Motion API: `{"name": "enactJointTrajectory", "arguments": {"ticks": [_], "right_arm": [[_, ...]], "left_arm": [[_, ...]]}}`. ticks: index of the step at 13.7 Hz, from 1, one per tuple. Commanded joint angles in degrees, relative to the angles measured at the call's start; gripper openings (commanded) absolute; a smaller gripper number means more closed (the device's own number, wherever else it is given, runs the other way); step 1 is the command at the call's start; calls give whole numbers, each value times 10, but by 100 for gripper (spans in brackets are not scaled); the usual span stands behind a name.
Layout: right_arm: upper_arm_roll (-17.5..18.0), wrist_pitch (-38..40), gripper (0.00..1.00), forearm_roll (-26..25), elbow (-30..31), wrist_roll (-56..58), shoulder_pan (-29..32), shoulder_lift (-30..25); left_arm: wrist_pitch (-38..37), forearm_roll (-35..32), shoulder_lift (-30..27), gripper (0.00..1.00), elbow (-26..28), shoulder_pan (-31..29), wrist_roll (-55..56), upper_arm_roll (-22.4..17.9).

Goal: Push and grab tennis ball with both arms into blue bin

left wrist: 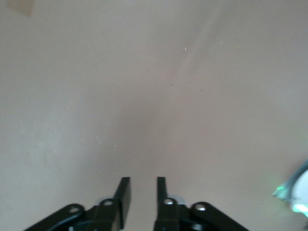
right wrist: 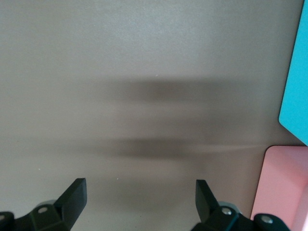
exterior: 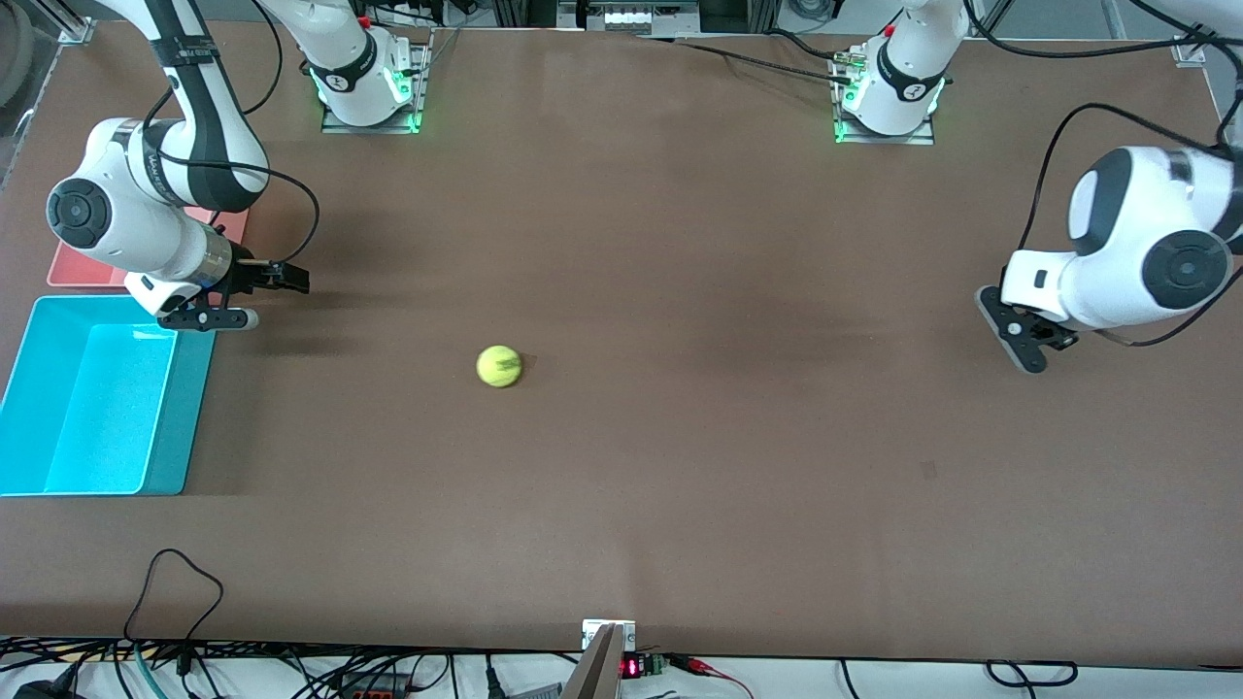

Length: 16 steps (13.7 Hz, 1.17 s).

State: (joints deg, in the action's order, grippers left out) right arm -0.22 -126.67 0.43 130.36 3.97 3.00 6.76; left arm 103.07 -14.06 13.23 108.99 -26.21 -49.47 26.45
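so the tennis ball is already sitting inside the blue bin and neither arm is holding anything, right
Not quite. The front view shows the tennis ball lying on the bare table, apart from the blue bin, toward the right arm's end. The rest holds: the left gripper and the right gripper hold nothing between their fingers.

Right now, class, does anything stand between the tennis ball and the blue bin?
Nothing visible: only bare table lies between the tennis ball and the blue bin. The right gripper hovers beside the bin's corner, off that path.
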Motion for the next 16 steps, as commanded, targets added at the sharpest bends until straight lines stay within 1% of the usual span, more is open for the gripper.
{"name": "enactJointTrajectory", "arguments": {"ticks": [1, 3, 5, 6, 7, 8, 10, 11, 12, 15, 16], "right_arm": [[4, -7, 100, -3, 5, 0, 8, 3], [4, -9, 100, -4, 4, 9, 8, 5], [4, -25, 100, -28, 0, 46, 8, 11], [4, -38, 100, -35, 0, 53, 8, 15], [5, -45, 100, -38, -4, 53, 8, 18], [5, -45, 100, -42, -12, 54, 8, 25], [5, -45, 100, -47, -38, 65, 8, 40], [6, -45, 100, -46, -53, 65, 8, 49], [6, -46, 100, -46, -62, 64, 8, 58], [6, -53, 100, -41, -78, 64, 8, 78], [6, -53, 100, -40, -84, 64, 8, 83]], "left_arm": [[-55, 16, 1, 100, -40, 1, 74, 4], [-102, 18, 1, 100, -74, 1, 141, 5], [-150, 18, 1, 100, -112, 3, 219, 10], [-174, 31, 1, 100, -134, 1, 253, 18], [-202, 44, 1, 100, -167, 1, 285, 19], [-222, 49, 3, 100, -187, 4, 310, 20], [-230, 49, 0, 100, -203, 5, 339, 32], [-242, 51, -2, 100, -220, 4, 349, 33], [-258, 52, -2, 100, -250, 5, 361, 33], [-308, 52, -3, 100, -292, 5, 401, 45], [-310, 70, -7, 100, -309, 5, 402, 39]]}}
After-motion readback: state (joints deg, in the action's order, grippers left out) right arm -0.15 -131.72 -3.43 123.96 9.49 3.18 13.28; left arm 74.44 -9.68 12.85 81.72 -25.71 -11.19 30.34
